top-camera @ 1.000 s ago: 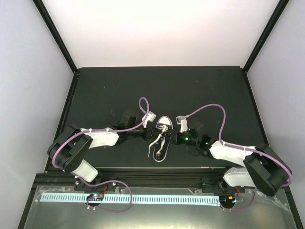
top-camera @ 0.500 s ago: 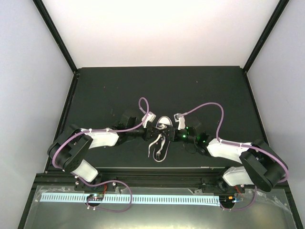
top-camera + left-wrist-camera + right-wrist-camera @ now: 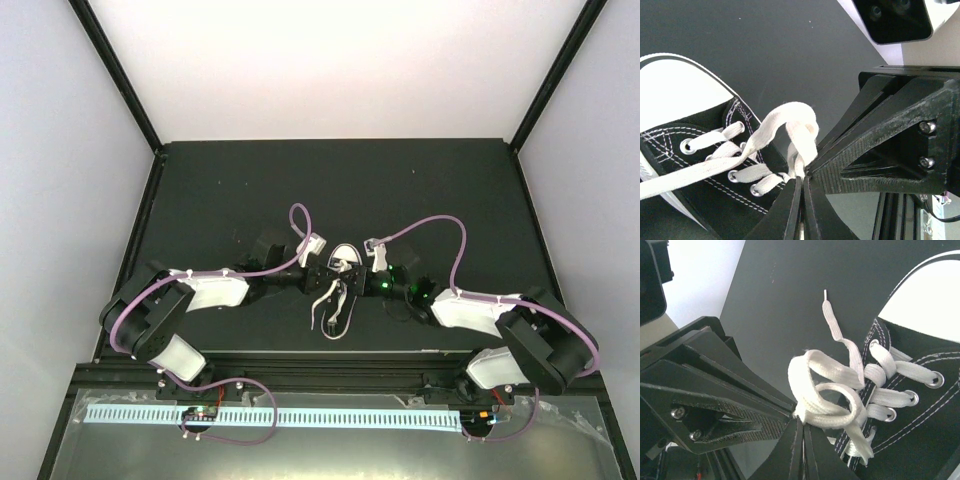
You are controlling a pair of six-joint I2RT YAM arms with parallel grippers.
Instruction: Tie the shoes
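Observation:
The shoe (image 3: pixel 345 257), a small black sneaker with a white toe cap, lies mid-table with its toe pointing away, and loose white lace ends (image 3: pixel 329 312) trail toward the near edge. My left gripper (image 3: pixel 334 279) and right gripper (image 3: pixel 354 283) meet tip to tip over the laced part. In the left wrist view the left gripper (image 3: pixel 803 178) is shut on a white lace loop (image 3: pixel 801 131) above the shoe (image 3: pixel 685 200). In the right wrist view the right gripper (image 3: pixel 801 421) is shut on a folded lace loop (image 3: pixel 826 399) next to the shoe (image 3: pixel 925 410).
The black mat (image 3: pixel 220 190) ends at a black rail (image 3: pixel 330 358) near the arm bases. White walls enclose the table at the back and sides. Purple cables (image 3: pixel 440 228) arch over both wrists.
The right arm's forearm and elbow have shifted slightly left toward the shoe. Both grippers stay together over the laces. The shoe has not moved.

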